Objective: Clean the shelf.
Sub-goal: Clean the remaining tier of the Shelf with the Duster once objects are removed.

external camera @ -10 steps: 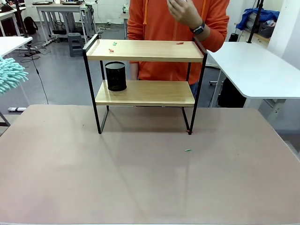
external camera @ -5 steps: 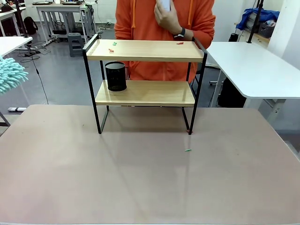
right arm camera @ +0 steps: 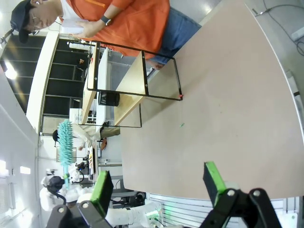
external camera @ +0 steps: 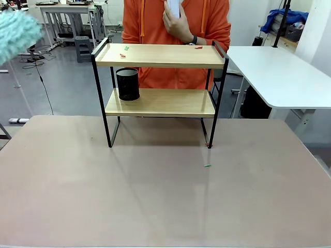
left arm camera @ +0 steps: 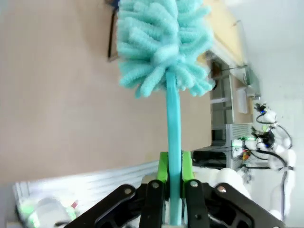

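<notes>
Shelf [external camera: 160,56] stands at the middle of the bench's [external camera: 155,201] far edge, all four legs on the bench, upright. Black mesh cup [external camera: 128,84] sits at the left end of the lower board. Top board carries small scraps: a green one [external camera: 126,48] and a red one [external camera: 123,55] near the left end, another red one [external camera: 198,47] near the right end. One more green scrap [external camera: 207,166] lies on the bench in front of the shelf's right front leg, apart from it, plus a red speck [external camera: 209,146] right at that leg's foot. Left gripper [left arm camera: 175,166]: fingers clamped on the teal handle of a fluffy duster [left arm camera: 164,42], head pointing away from the wrist; in the front view the duster head is a blur at the top left corner, well left of the shelf and above its top board. Right gripper [right arm camera: 156,178]: fingers wide apart, above the bench's near edge, well apart from the shelf. Person [external camera: 176,67] in an orange hoodie stands just behind the shelf, one hand [external camera: 176,23] at the chest holding something white.
</notes>
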`<state>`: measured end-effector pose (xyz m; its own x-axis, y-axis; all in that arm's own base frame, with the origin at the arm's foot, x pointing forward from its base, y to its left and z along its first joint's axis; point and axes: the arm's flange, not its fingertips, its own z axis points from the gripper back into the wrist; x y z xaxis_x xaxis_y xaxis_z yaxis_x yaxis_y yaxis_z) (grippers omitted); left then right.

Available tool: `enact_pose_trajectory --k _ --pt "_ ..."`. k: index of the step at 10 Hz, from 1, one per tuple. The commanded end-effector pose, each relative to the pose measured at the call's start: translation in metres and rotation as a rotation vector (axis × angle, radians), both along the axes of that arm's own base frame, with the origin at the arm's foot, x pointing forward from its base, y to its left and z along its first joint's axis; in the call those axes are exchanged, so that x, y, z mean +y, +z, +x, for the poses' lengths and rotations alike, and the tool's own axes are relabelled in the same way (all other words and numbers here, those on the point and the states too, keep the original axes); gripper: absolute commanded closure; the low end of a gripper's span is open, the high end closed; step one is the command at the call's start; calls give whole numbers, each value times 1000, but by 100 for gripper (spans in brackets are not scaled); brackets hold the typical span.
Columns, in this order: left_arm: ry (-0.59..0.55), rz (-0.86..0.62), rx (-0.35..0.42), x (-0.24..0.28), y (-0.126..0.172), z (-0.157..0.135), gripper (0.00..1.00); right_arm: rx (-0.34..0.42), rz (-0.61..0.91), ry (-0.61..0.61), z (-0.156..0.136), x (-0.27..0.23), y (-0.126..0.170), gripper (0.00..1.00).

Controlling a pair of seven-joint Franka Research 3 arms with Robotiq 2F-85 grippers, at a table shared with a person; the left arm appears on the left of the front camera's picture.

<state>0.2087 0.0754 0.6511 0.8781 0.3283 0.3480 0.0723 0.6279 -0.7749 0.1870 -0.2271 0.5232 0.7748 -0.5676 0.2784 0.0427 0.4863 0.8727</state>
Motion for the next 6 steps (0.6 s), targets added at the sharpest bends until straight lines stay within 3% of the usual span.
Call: enact_pose_trajectory --k 1,3,5,6 --pt "-13 31 -84 -72 41 29 88 -39 4 5 2 0 2 0" --pt "-41 21 -55 -125 59 54 88 -39 4 5 2 0 2 0" --pt "-22 -15 -13 -166 54 80 88 -39 4 5 2 0 2 0" --pt "-101 103 105 -177 40 81 88 -39 4 5 2 0 2 0"
